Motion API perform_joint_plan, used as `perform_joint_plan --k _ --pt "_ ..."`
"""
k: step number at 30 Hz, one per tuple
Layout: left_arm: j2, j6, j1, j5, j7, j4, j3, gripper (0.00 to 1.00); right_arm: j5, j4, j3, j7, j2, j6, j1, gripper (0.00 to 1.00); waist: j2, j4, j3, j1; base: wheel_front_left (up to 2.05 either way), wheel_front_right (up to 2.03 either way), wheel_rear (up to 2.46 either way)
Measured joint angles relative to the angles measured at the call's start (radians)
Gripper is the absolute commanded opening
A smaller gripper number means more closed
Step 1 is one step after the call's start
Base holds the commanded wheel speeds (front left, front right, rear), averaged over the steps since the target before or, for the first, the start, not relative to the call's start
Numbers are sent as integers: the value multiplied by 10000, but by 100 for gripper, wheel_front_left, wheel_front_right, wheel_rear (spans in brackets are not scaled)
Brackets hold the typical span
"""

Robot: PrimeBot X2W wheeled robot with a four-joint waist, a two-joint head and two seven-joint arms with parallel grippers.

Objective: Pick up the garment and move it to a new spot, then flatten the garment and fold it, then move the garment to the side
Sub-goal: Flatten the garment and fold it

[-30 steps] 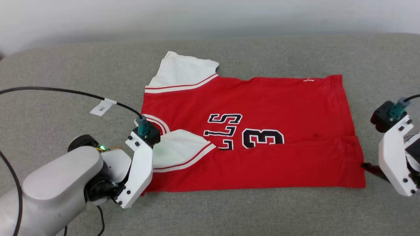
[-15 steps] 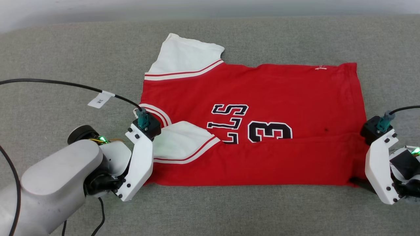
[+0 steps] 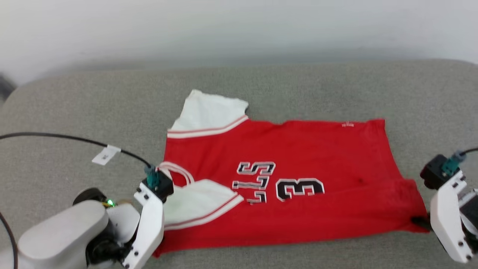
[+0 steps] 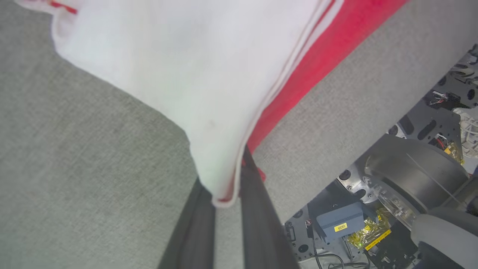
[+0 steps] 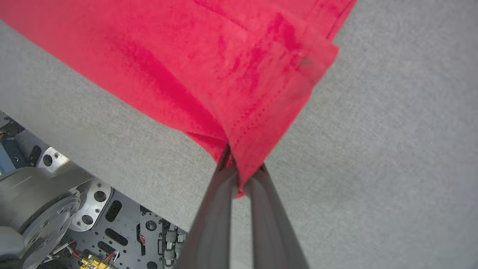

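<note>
The garment [image 3: 298, 149], a red jersey with white sleeves and black letters and a 3, lies spread on the grey padded surface [image 3: 261, 82], its near long edge folded over. My left gripper [image 4: 224, 175] is shut on the near left corner, where the white sleeve [image 4: 179, 67] overlaps the red edge. My right gripper [image 5: 241, 164] is shut on the red hem corner [image 5: 261, 112] at the near right, which is raised a little off the surface. In the head view, the right gripper's dark finger [image 3: 419, 221] meets that corner, and the left fingers are hidden under the wrist.
A black cable with a white tag [image 3: 105, 155] runs over the surface to my left wrist. The surface's front edge is close behind both grippers, with my base's metal parts [image 4: 410, 179] below it. A pale wall stands behind the surface.
My right gripper has closed on the garment's near right hem corner, which was free between open fingers before. The left grip is unchanged. The head camera has shifted.
</note>
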Motion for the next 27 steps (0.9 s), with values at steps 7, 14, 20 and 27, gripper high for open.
perform_joint_plan --k 7,14,20,27 --pt "499 174 1152 -144 136 -1076 -242 0 403 -740 194 -161 -894 4 1178 0 0 -24 -624 0 0 0 0" --pt "508 554 1577 31 -84 -1248 -293 100 349 -293 209 -173 -596 4 1806 50 0 -24 -456 0 0 0 0" --pt "754 767 1581 295 -654 -1306 -21 100 226 17 -251 -763 -221 2 1966 100 0 8 -543 0 0 0 0" --pt "1365 1085 1011 685 -1749 -1885 823 100 -679 128 -1513 -2861 -21 2 1962 100 0 -37 -891 -1 0 0 0"
